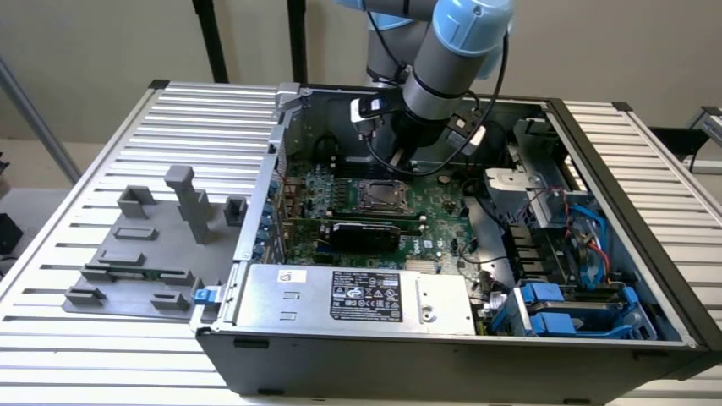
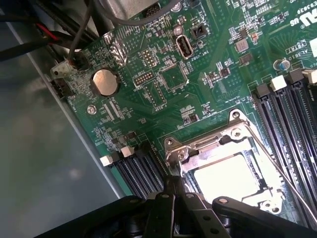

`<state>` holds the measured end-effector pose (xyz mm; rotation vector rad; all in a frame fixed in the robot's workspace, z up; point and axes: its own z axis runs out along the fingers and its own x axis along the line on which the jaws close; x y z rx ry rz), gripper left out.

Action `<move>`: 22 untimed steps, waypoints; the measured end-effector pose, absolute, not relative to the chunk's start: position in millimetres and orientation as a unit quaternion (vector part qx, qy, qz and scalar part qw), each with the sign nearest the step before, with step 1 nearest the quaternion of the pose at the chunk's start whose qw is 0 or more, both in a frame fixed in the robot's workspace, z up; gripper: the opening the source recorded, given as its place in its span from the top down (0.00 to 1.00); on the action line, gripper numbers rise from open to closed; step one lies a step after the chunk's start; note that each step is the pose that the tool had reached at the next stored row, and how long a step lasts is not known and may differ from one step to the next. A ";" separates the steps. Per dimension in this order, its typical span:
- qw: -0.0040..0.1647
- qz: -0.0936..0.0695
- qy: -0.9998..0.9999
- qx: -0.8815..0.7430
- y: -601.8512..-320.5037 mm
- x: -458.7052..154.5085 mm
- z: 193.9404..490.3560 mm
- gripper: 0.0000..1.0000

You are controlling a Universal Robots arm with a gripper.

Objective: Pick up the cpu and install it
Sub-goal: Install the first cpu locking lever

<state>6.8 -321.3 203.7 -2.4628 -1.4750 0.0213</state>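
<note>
The cpu [image 2: 229, 174] is lying seated in the motherboard's socket [image 2: 225, 163], under its metal frame, but the lever is still up, so installation isn't done. The gripper [image 2: 173, 191], clenched and holding nothing, is hovering by the socket inside the computer case [image 1: 451, 355].

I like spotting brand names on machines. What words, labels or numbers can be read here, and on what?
"INT USB": printed beside the USB port on the motherboard.
"US": large white letters at the motherboard's edge, cut off.
Power supply label: too small to read.
Other board markings: too small to read.
</note>
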 end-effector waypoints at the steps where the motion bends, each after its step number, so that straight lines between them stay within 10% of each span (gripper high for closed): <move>1: 0.135 0.007 -0.509 -0.850 -321.3 6.6 204.6 0.89; 22: 0.135 0.007 -0.509 -0.850 -321.0 -13.7 207.7 0.89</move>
